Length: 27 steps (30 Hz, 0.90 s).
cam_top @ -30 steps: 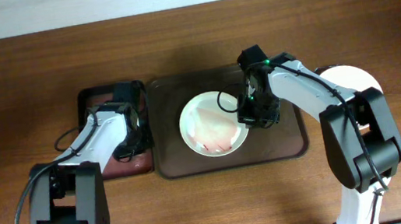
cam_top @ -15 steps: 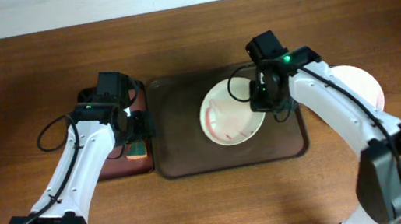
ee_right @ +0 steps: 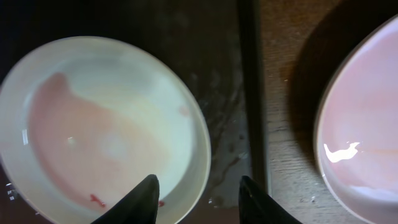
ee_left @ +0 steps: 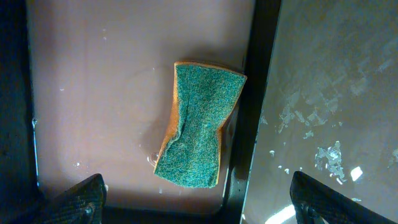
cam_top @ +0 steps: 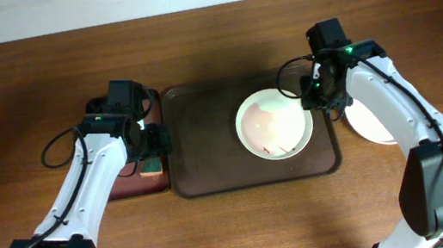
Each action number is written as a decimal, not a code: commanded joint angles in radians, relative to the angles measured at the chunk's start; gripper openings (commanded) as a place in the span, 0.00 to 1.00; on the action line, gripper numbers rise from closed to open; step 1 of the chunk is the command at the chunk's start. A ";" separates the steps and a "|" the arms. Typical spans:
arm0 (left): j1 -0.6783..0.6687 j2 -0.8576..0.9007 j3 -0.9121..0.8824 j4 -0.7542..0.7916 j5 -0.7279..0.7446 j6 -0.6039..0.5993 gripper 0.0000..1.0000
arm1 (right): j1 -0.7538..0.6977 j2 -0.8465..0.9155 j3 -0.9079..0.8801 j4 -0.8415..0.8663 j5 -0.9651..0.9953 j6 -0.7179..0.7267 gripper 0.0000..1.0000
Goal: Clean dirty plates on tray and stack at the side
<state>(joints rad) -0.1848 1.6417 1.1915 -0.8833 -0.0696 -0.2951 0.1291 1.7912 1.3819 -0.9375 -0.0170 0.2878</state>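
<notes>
While our left pincer [ee_left: 199, 200] hangs wide over the green sponge [ee_left: 196, 124] in the narrow tray [ee_left: 93, 93], a red-streaked plate [cam_top: 272, 124] lies at the right end of the brown tray [cam_top: 203, 144]. Our right pincer [ee_right: 200, 202] hangs parted well above its rim, with a second plate [ee_right: 360, 124] on the bench [cam_top: 236, 226] just beside.

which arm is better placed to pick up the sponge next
Left. The left gripper hangs right over the green sponge in the small tray, jaws open wide. The right gripper is across at the plate.
</notes>
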 commanded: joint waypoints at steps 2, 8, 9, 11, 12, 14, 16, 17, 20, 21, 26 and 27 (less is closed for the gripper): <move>-0.002 -0.015 0.017 -0.002 0.006 0.001 0.93 | -0.039 0.075 0.009 -0.003 -0.079 -0.079 0.42; -0.002 -0.015 0.017 -0.004 0.006 0.001 0.93 | -0.038 0.219 0.009 0.018 -0.081 -0.079 0.36; -0.002 -0.015 0.017 -0.004 0.006 0.001 0.93 | -0.038 0.227 0.009 0.021 -0.085 -0.078 0.33; -0.002 -0.015 0.017 -0.005 0.006 0.001 0.93 | -0.038 0.231 0.009 0.021 -0.085 -0.078 0.25; -0.002 -0.015 0.017 -0.005 0.006 0.001 0.93 | -0.038 0.231 0.008 0.014 -0.087 -0.078 0.24; -0.002 -0.015 0.017 -0.005 0.006 0.001 0.93 | -0.038 0.231 -0.012 0.022 -0.093 -0.078 0.24; -0.002 -0.015 0.017 -0.005 0.006 0.001 0.93 | -0.038 0.231 -0.062 0.060 -0.115 -0.079 0.24; -0.002 -0.015 0.017 -0.005 0.006 0.001 0.93 | -0.038 0.231 -0.066 0.064 -0.116 -0.078 0.24; -0.002 -0.015 0.017 -0.008 0.006 0.001 0.91 | -0.038 0.231 -0.066 0.064 -0.116 -0.078 0.39; -0.002 -0.015 0.017 -0.008 0.006 0.001 0.91 | -0.038 0.231 -0.066 0.064 -0.116 -0.078 0.40; -0.002 -0.015 0.017 -0.009 0.006 0.001 0.89 | -0.038 0.231 -0.066 0.064 -0.118 -0.078 0.99; -0.002 -0.015 0.017 -0.009 0.006 0.001 0.89 | -0.038 0.231 -0.066 0.065 -0.133 -0.078 0.99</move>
<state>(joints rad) -0.1848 1.6417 1.1915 -0.8898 -0.0700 -0.2951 0.0975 1.9991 1.3430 -0.8726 -0.1520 0.2073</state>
